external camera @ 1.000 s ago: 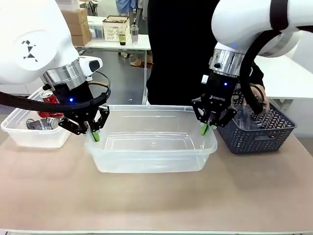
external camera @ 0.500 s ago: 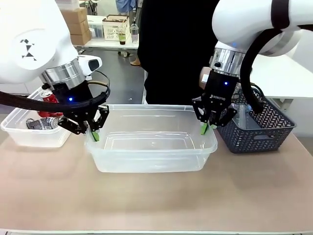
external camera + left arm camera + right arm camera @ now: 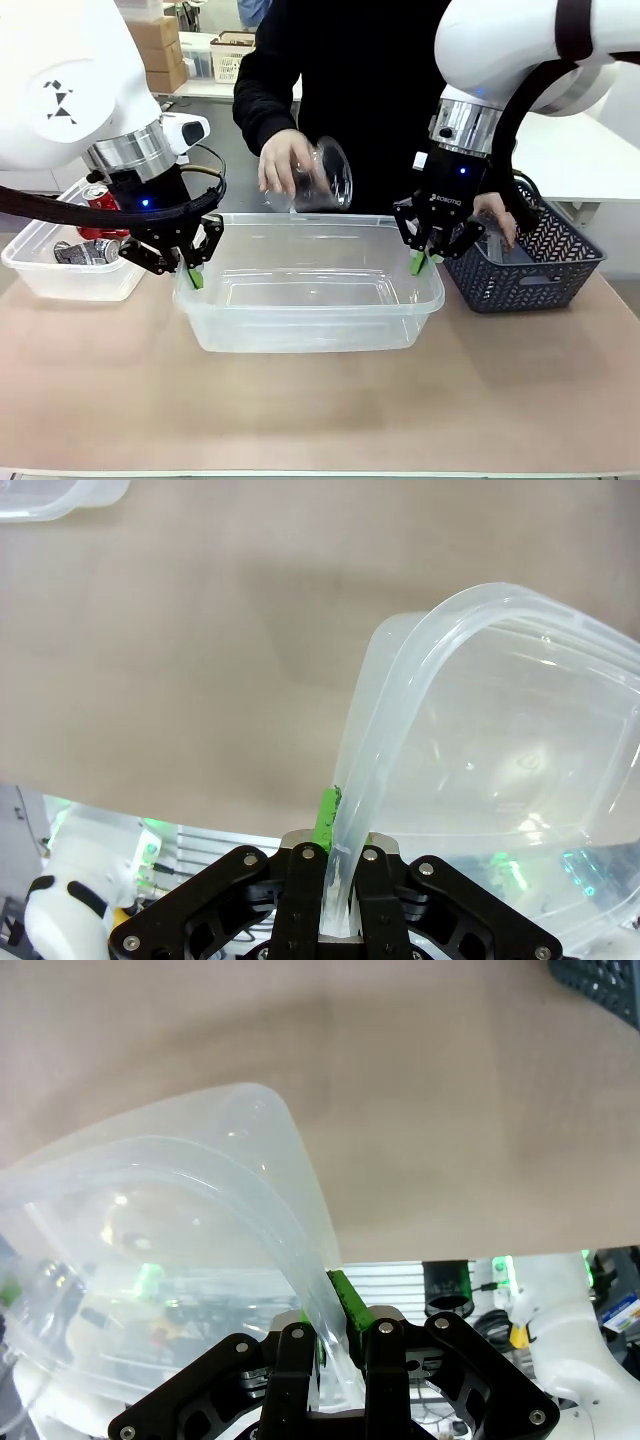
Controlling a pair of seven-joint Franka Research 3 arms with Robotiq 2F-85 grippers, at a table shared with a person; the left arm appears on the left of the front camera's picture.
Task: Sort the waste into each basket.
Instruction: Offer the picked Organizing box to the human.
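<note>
Left tool (image 3: 196,276) clamped on tub (image 3: 310,325) left rim, right tool (image 3: 421,263) clamped on right rim

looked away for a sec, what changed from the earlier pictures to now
The person's hand has brought a clear cup in above the far rim of the middle tub; their other hand reaches into the mesh basket. The left gripper and right gripper stay shut on that tub's rim; the cans in the side tub have not moved.
</note>
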